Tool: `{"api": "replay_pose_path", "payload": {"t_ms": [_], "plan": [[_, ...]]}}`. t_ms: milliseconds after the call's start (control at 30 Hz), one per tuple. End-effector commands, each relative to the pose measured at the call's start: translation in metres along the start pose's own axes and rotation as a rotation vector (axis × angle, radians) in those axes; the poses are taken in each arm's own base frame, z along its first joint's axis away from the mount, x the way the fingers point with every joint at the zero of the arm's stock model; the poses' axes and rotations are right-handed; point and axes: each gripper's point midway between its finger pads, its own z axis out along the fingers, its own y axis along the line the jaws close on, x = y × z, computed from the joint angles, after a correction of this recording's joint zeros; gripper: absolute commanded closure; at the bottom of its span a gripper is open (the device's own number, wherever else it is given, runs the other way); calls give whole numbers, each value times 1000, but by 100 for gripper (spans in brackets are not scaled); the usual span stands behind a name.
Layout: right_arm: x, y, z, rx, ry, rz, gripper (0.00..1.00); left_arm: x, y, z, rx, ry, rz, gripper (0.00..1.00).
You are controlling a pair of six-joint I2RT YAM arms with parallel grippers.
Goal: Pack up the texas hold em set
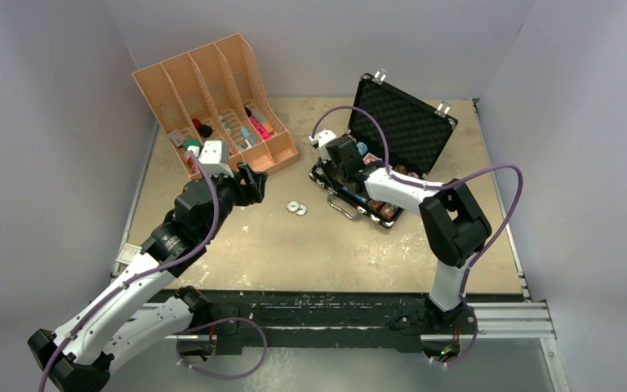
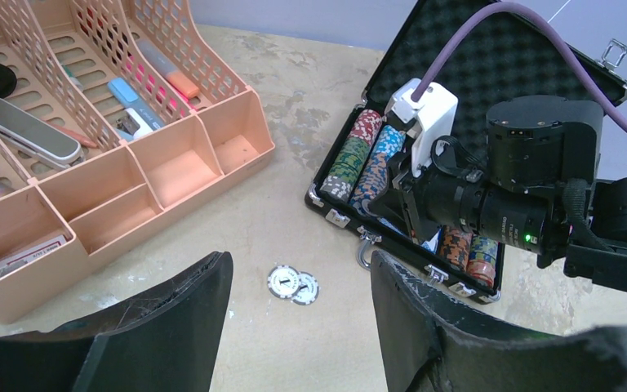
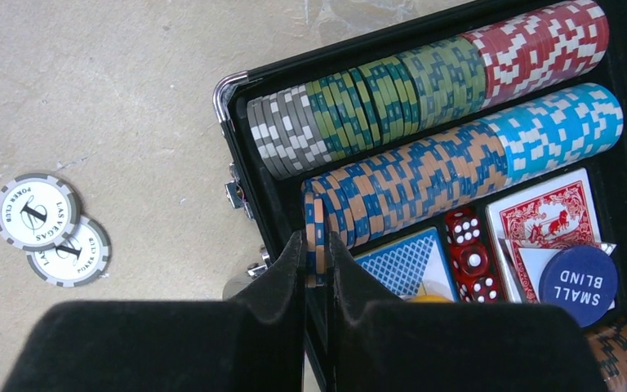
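The black briefcase (image 1: 408, 124) lies open at the back right, its foam lid up. In its tray (image 3: 230, 88) lie rows of striped poker chips (image 3: 424, 98), two card decks (image 3: 543, 216), red dice (image 3: 467, 257) and a blue "small blind" button (image 3: 578, 283). My right gripper (image 3: 317, 245) hangs over the tray's front left corner, shut on an orange-and-blue chip (image 3: 318, 224) that stands at the end of the lower row. Two white chips (image 1: 297, 207) lie overlapping on the table left of the case. My left gripper (image 2: 300, 261) hovers open above and short of these white chips (image 2: 294, 284), holding nothing.
An orange slotted organiser (image 1: 212, 90) with pens and small items stands at the back left, close to my left arm. The case's silver handle (image 2: 366, 249) sticks out toward the white chips. Grey walls close in the table on three sides.
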Motion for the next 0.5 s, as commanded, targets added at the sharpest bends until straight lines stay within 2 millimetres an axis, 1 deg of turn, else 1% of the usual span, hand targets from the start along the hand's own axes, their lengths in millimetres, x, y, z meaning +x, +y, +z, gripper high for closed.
{"api": "replay_pose_path", "payload": {"t_ms": [0,133,267,367,467], "plan": [[-11,-10,0,40,-11,-30,87,-10,-2,1,4,-41,-26,38],[-9,-12,0,53,1,-27,74,-9,-3,1,7,-36,-26,38],[-17,-14,-4,64,-15,4,66,-9,-3,1,8,-36,-28,38],[-28,-15,-13,66,-41,45,64,-9,-3,1,5,-36,-30,38],[-42,-16,-26,66,-69,104,60,-10,-1,1,-3,-40,-33,38]]}}
